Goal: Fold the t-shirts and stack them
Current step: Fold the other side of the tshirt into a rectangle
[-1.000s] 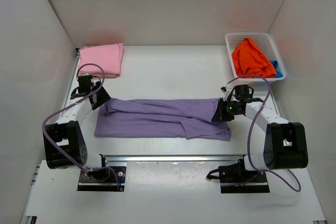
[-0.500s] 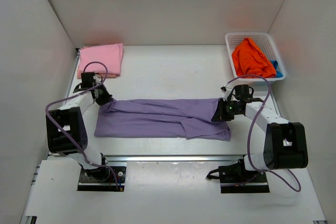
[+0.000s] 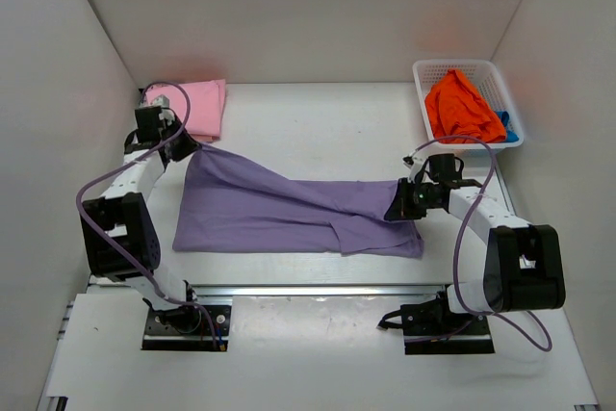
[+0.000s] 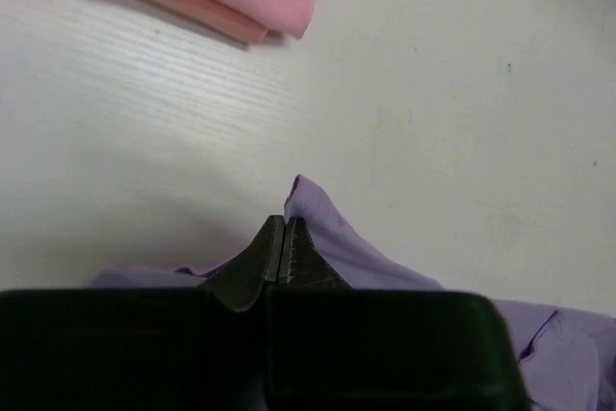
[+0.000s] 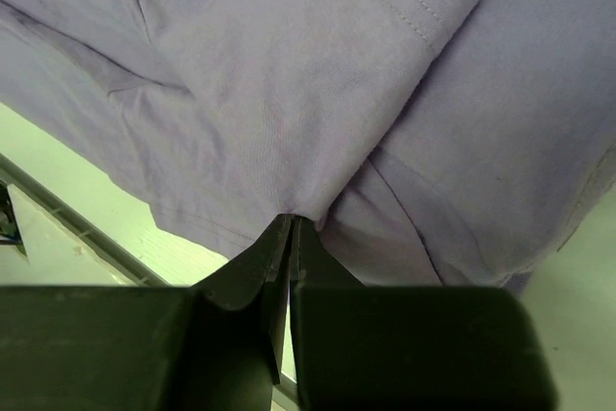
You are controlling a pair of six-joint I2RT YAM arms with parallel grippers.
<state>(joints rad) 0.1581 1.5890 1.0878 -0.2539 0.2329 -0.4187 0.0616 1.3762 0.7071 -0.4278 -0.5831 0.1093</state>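
Jaws of the left gripper [image 4: 284,235] clamp a corner of the purple t-shirt [image 3: 289,214], held out toward the folded pink t-shirt [image 3: 188,108]; the right gripper [image 5: 291,228] pinches the opposite end, probably to tension the cloth mid-table for folding.

spread shirt [image 3: 289,214] centre, folded shirt [image 3: 192,108] far left, basket [image 3: 421,82] far right.

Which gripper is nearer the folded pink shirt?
Left. The left gripper, pinching a corner of the purple shirt, sits right beside the pink shirt; the right gripper grips the opposite end, well away from it.
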